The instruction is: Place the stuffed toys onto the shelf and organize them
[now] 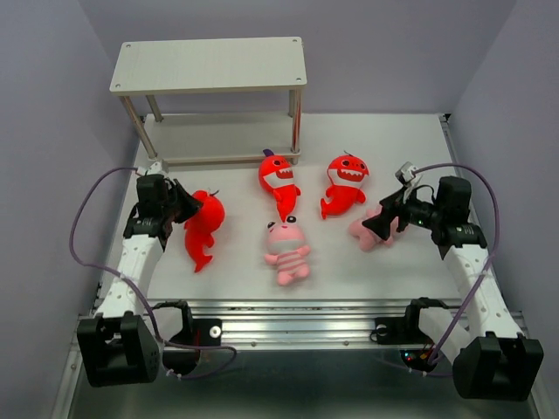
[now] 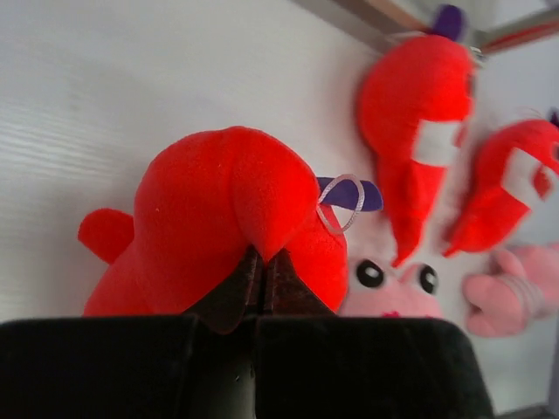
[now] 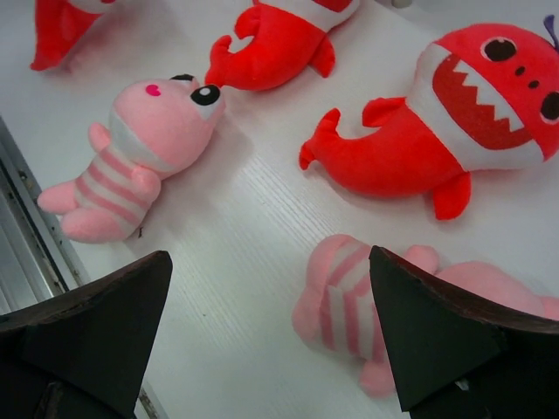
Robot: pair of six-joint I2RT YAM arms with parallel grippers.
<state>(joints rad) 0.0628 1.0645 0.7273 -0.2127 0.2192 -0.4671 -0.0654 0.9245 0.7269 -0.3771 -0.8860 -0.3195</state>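
Red shark (image 2: pixel 218 209) seems pinched by the left fingers (image 2: pixel 229 301), per wrist and top views.

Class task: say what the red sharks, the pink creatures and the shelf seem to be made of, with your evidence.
Red sharks: plush fabric, short matte pile, stuffed; outlines look rounded and fuzzy. Pink creatures: the same soft plush, striped bellies. Shelf: pale boards, perhaps painted wood or laminate, with fine lines; legs look like thin metal, slightly shiny.

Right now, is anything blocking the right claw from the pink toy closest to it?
Nothing visible. The open right gripper is well above the pink toy, which is not yet between its fingers; the nearest red shark lies to one side.
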